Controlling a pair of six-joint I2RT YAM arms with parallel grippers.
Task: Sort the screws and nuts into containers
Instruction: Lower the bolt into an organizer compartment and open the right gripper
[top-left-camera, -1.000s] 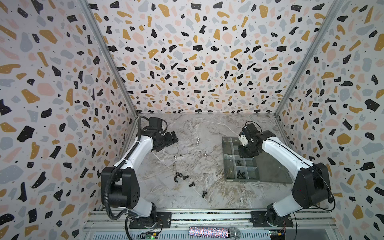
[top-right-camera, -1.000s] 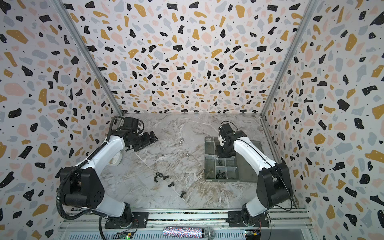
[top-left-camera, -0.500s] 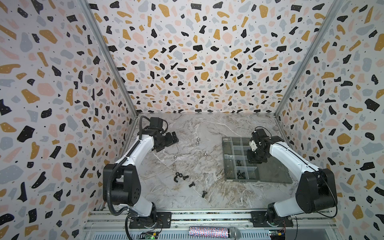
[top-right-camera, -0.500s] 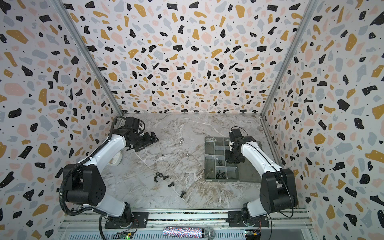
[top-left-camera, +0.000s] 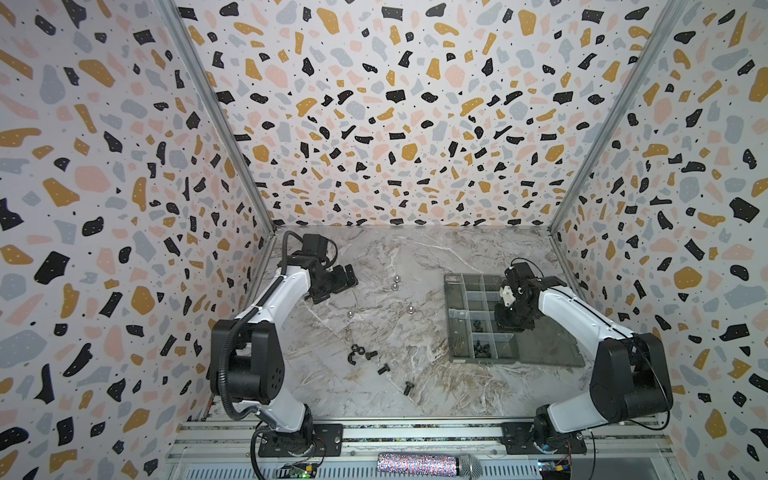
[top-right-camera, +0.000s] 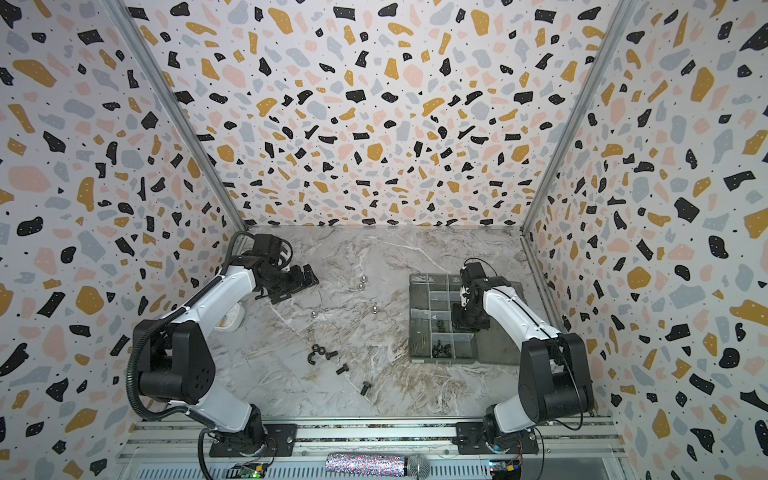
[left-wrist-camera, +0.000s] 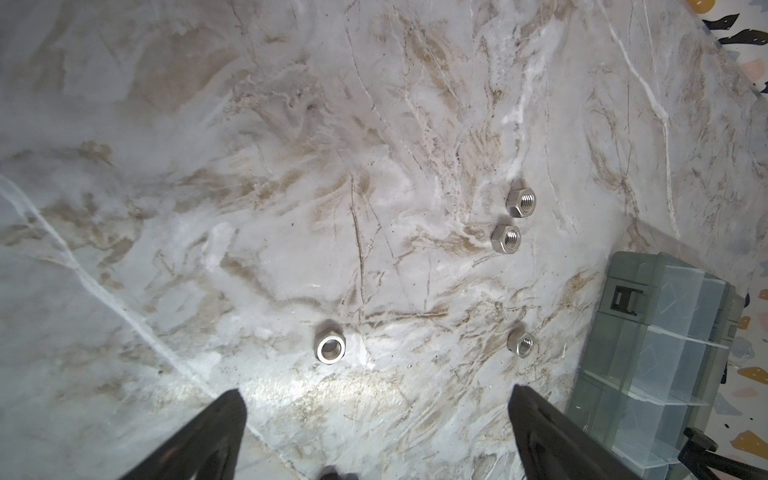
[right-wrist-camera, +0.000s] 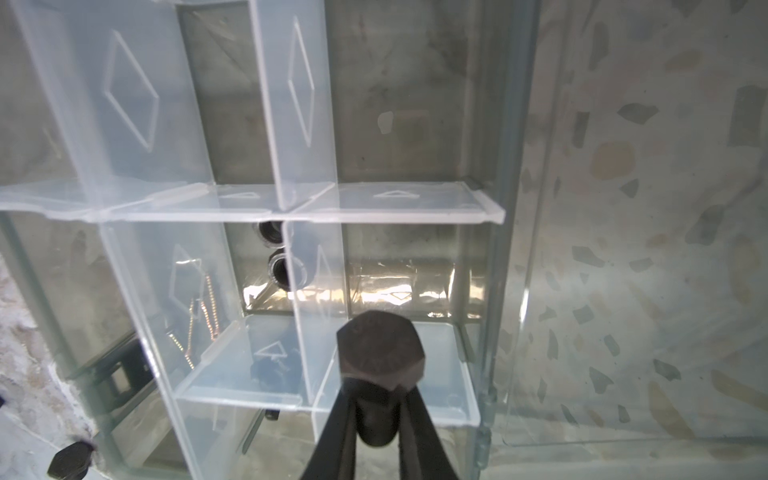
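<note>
Clamped on a black bolt (right-wrist-camera: 380, 357), the right gripper (right-wrist-camera: 380, 401) has moved from the organiser box's (top-left-camera: 449, 320) far end to a compartment (right-wrist-camera: 440, 357) along its hinged edge, seemingly ready to drop it, while the left gripper (left-wrist-camera: 374, 415), jaws apart, hovers above the desk's loose silver nuts (left-wrist-camera: 330, 347).

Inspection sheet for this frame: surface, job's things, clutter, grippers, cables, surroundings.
Surface: marble-patterned tabletop, flat.
Job's things: smoky-grey translucent organiser box, lid open; four silver hex nuts, black bolts and black nuts loose on the tabletop.
Clutter: small white dish partly hidden by the left arm; glittery microphone on the front rail.
Grippers: left gripper open, empty; right gripper shut on a black hex-head bolt over the box.
Cables: black corrugated hose looped at the left arm's base.
Surroundings: terrazzo-patterned walls on three sides.
</note>
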